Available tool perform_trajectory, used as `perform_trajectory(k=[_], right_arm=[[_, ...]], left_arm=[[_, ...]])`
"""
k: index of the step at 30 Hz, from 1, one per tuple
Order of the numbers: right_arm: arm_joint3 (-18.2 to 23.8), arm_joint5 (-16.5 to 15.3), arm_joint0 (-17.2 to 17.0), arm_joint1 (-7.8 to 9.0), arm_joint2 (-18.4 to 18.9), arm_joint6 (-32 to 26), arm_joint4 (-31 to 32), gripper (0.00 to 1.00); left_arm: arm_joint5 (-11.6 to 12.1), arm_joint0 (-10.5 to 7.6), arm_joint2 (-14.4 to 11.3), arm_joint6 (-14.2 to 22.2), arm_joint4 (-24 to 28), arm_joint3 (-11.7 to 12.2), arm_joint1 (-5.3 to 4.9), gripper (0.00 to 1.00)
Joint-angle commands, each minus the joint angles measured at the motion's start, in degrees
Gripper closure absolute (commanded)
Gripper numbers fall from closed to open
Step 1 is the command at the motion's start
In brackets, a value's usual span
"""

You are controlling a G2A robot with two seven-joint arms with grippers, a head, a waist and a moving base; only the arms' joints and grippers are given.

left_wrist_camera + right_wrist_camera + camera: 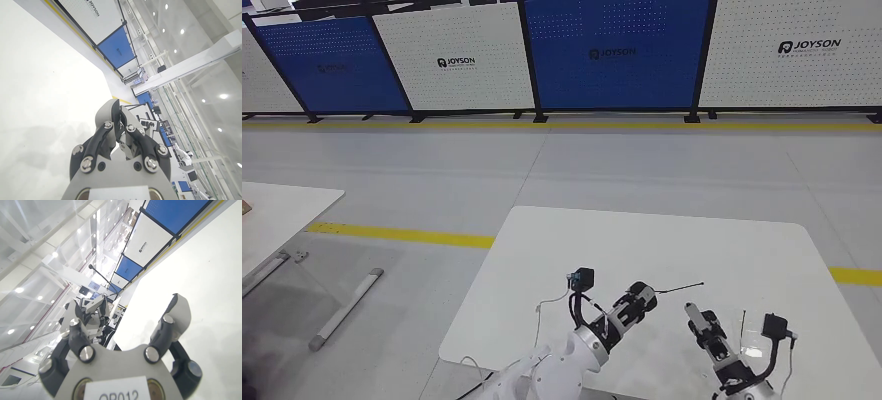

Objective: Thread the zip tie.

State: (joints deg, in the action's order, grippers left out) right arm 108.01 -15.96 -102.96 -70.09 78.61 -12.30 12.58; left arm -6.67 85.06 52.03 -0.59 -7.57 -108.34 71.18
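A thin black zip tie (680,289) sticks out of my left gripper (644,296) and points right, above the white table (662,240). The left gripper (120,106) is shut, its two pads pressed together. From the right wrist view the zip tie (102,276) rises slantwise from the far left gripper (98,305), with its small head at the free end. My right gripper (124,300) stands open with nothing between its fingers. In the top view the right gripper (698,316) sits just below the tie's free end.
A thin dark strip (743,322) lies on the table beside the right arm. The table's far part is bare. A second white table (282,215) stands at the left. Blue and white panels (612,55) close off the back.
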Motion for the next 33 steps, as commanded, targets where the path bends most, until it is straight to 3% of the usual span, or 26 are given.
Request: perform_trajectory(k=[1,4,16,19,26,33], right_arm=[[0.52,1.05,0.72,0.52,1.17,-5.22,3.77,0.00],[1.55,3.34,2.25,0.78,1.73,-7.70,6.29,0.00],[1.72,3.47,2.36,0.79,1.62,-7.70,6.87,0.00],[1.47,4.36,2.66,0.84,1.65,-3.73,14.00,0.00],[0.38,1.33,4.46,1.06,-0.61,-1.36,26.50,0.00],[0.12,1.48,4.66,1.03,-0.96,-1.13,27.04,0.00]], left_arm=[[-0.16,0.55,0.50,0.50,1.14,-0.47,-0.06,1.00],[-0.37,0.54,0.76,0.85,1.79,-0.39,-0.01,1.00],[0.05,0.53,0.72,0.83,2.70,-0.25,0.07,1.00],[0.51,0.63,0.94,0.53,3.61,-0.57,0.15,1.00],[-0.44,2.28,2.05,-0.45,5.00,-3.19,0.10,1.00],[-0.53,2.42,2.07,-0.52,5.19,-3.28,0.11,1.00]])
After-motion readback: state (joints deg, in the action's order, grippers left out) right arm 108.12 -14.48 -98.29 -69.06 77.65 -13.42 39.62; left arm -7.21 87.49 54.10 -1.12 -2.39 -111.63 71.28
